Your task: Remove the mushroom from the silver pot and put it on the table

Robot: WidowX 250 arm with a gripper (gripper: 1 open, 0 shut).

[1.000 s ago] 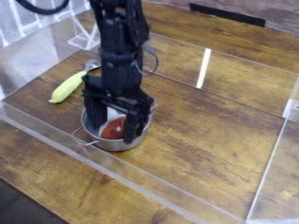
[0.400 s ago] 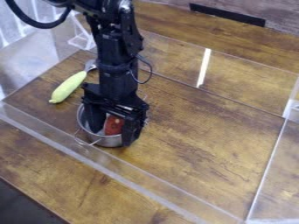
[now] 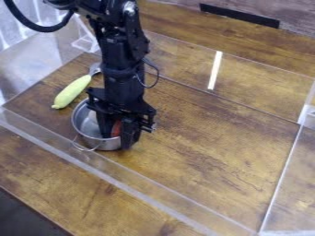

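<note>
Silver pot [image 3: 88, 130]: on the table [image 3: 222, 138], near its front-left acrylic wall.
Gripper [image 3: 123, 130]: pointing straight down into the pot's right side — fingers drawn in on the mushroom.
Mushroom [image 3: 121, 130]: red cap showing between the fingers, inside the pot.
Utensil with a yellow-green handle: just left of the pot — lying flat.
</note>
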